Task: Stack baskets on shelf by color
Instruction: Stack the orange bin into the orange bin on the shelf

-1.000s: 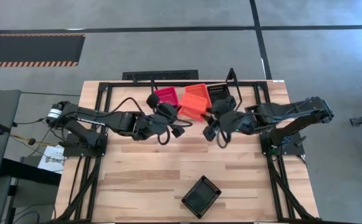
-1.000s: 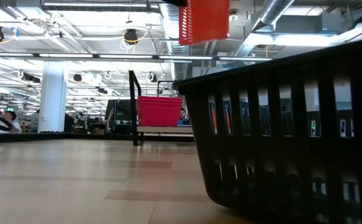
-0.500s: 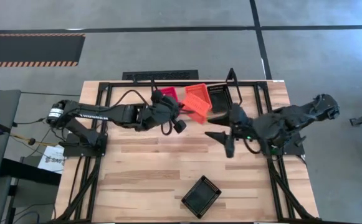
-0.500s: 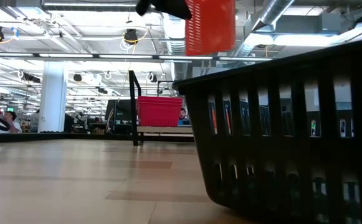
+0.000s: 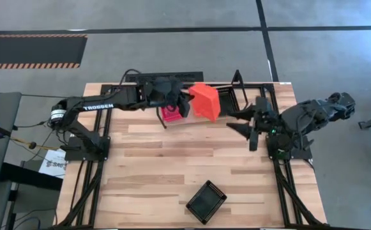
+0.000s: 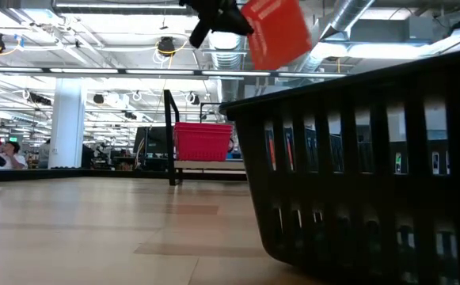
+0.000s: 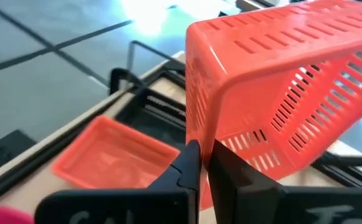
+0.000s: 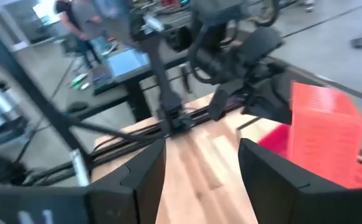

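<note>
Gripping an orange basket (image 5: 205,100) by its rim, the left gripper (image 5: 186,102) holds it tilted in the air over the far-centre of the table (image 5: 172,166), above the shelf (image 5: 231,96); jaws pinched tight on the rim wall, clearest in the wrist view. A pink basket (image 5: 170,114) sits on the shelf just under the left arm, w/ black baskets (image 5: 225,97) at the shelf's right part. Left wrist view also shows another orange basket (image 7: 112,157) lying below. Right gripper (image 5: 244,121) hangs near the table's right side, apart from the orange basket, jaws spread wide, holding nothing. One more black basket (image 5: 206,201) sits alone near the table's front edge, well apart from the rest; it fills the low view's right half. Table is light wood planks in a black frame, on a grey concrete floor w/ dark lines and a hazard-striped mat (image 5: 32,51) at far left. Low view: big open hall, ceiling ducts, strip lights, a white column (image 6: 67,123), a person (image 6: 9,152) seated far left.
</note>
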{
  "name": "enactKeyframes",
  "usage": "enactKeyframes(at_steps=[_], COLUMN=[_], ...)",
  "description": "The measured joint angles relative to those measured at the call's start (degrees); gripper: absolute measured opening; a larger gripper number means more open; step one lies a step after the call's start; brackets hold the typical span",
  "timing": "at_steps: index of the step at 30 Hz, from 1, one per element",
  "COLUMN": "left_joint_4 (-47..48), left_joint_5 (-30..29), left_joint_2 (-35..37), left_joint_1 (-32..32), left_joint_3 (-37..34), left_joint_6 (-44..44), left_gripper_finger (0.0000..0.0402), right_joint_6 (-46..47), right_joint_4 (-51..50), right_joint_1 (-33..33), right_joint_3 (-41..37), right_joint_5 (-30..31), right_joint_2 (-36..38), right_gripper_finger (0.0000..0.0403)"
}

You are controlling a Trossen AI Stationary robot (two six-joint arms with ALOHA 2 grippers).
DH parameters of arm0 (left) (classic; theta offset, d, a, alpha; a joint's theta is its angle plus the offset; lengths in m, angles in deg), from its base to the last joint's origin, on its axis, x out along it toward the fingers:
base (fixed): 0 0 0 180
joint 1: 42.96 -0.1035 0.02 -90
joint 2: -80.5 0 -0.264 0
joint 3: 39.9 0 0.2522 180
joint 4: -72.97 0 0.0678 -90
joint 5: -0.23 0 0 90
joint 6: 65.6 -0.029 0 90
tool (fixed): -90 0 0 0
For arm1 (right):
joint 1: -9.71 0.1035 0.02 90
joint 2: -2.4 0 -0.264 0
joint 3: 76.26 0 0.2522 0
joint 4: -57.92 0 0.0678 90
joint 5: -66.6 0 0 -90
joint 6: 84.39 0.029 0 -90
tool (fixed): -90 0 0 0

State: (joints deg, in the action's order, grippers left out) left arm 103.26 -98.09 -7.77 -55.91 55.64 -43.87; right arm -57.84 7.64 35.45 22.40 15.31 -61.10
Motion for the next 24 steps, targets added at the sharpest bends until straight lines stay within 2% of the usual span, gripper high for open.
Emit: enactKeyframes(at_steps=[7, 11, 15, 20, 24], left_joint_4=[0.72, -0.77, -1.81, 4.22, 16.22], left_joint_5=[-2.52, -5.0, -4.59, -6.78, -9.27], left_joint_2=[-0.5, -4.45, -9.73, -12.07, -13.21], left_joint_1=[-3.95, -4.1, -4.03, -4.65, -6.04], left_joint_3=[-0.15, -0.17, 1.26, 7.37, 13.37], left_joint_6=[4.6, 9.52, 13.48, 16.63, 19.56], left_gripper_finger=[0.0, 0.0, 0.0, 0.0, 0.0], right_joint_6=[-0.45, -3.57, -6.63, -8.71, -8.66], right_joint_4=[-5.13, -7.02, -8.45, -11.69, -14.36], right_joint_1=[-2.12, -4.44, -6.13, -7.13, -7.13], right_joint_3=[0.0, 0.0, 0.0, 0.0, 0.0], right_joint_5=[4.46, 4.86, 4.81, 4.75, 4.34], right_joint_2=[2.81, 3.8, 4.49, 5.45, 6.16], right_gripper_finger=[0.021, 0.021, 0.021, 0.021, 0.021])
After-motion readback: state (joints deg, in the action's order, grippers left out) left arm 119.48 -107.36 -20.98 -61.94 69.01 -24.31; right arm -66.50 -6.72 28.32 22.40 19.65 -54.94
